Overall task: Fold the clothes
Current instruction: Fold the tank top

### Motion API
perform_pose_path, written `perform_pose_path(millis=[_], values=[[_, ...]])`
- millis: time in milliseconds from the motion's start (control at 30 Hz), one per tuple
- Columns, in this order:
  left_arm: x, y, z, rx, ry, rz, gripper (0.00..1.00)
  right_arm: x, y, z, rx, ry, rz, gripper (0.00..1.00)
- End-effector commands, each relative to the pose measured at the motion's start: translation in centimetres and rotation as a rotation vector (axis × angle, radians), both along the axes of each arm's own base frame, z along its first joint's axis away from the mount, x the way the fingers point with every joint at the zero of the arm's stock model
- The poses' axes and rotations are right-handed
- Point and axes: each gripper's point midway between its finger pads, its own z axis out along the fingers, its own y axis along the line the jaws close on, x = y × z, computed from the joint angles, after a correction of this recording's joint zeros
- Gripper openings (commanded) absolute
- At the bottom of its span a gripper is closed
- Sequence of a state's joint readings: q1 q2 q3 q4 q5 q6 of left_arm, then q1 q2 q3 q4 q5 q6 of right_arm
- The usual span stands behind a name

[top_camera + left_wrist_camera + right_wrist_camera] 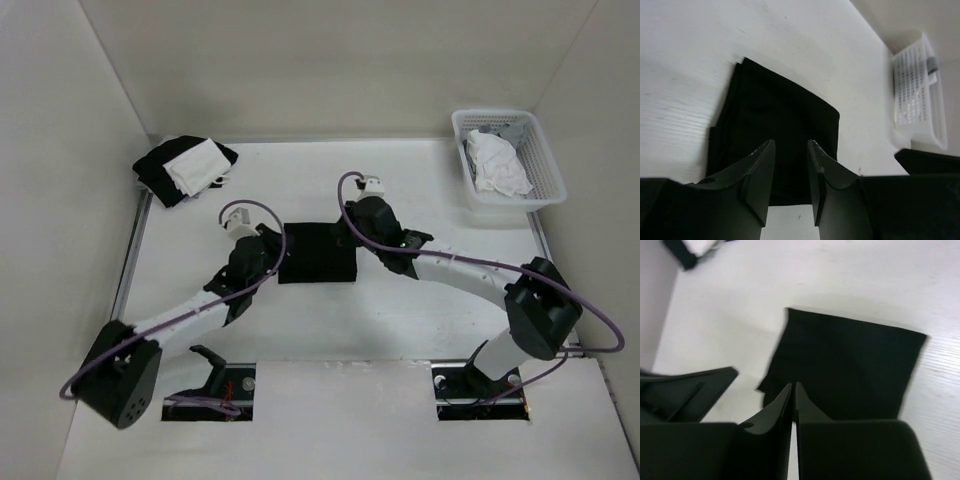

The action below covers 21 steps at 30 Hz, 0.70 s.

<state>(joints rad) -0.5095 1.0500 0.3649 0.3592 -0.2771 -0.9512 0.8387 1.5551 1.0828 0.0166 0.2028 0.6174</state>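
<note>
Presently on counter: the clothes, a plain black piece lying flat as a compact folded rectangle.
Position: middle of the white counter, between the two arms, well apart from every other item.
Condition: in the left wrist view the clothes show stacked layers along one edge; in the right wrist view the clothes look smooth, with a small flap out of line at one near corner.
Left gripper: the left gripper is at the left edge of the rectangle.
Left jaws: in the wrist view the left gripper has its jaws parted by a narrow gap, dark fabric seen beyond it and nothing gripped.
Right gripper: the right gripper is at the right edge of the rectangle.
Right jaws: in the wrist view the right gripper has its jaws all but closed, only a thin slit between them and nothing visibly held.
Far right corner: white basket holding white garments.
Far left corner: black bundle with a white cloth on top.
</note>
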Motion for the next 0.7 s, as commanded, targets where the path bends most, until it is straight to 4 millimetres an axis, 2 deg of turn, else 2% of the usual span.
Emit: perform_pose_path(millis=[0, 67, 100, 133, 200, 333, 433, 500, 567, 667], values=[[2.5, -3.5, 3.1, -0.018, -0.109, -0.062, 0.31, 0.4, -2.0, -4.6, 0.001, 0.060, -0.042, 0.07], [3.5, -4.5, 1.6, -0.012, -0.085, -0.074, 0.31, 1.0, -2.5, -5.6, 0.041, 0.075, -0.051, 0.06], [3.9, -5.4, -0.8, -0.003, -0.036, -0.095, 0.30, 1.8, -2.5, -6.7, 0.087, 0.092, -0.043, 0.06], [3.9, -5.4, -0.8, -0.003, -0.035, -0.096, 0.30, 1.9, -2.5, -6.8, 0.094, 0.093, -0.041, 0.06], [3.4, -5.0, -3.1, 0.009, 0.020, -0.102, 0.28, 2.1, -2.7, -8.1, 0.134, 0.126, -0.044, 0.05], [1.1, -2.3, -7.7, 0.032, 0.132, -0.064, 0.28, 1.4, -4.3, -11.2, 0.196, 0.213, -0.091, 0.06], [-0.7, -0.3, -10.0, 0.037, 0.192, -0.035, 0.28, 0.9, -5.9, -13.0, 0.222, 0.258, -0.142, 0.07], [-1.5, 0.6, -10.8, 0.032, 0.219, -0.025, 0.28, 0.5, -6.2, -13.3, 0.242, 0.263, -0.145, 0.08], [-2.1, 1.0, -10.5, 0.013, 0.217, -0.031, 0.28, 0.3, -6.4, -12.8, 0.260, 0.257, -0.147, 0.10], [-2.3, 0.9, -8.4, -0.022, 0.156, -0.045, 0.30, 0.2, -6.5, -10.8, 0.283, 0.221, -0.129, 0.18]])
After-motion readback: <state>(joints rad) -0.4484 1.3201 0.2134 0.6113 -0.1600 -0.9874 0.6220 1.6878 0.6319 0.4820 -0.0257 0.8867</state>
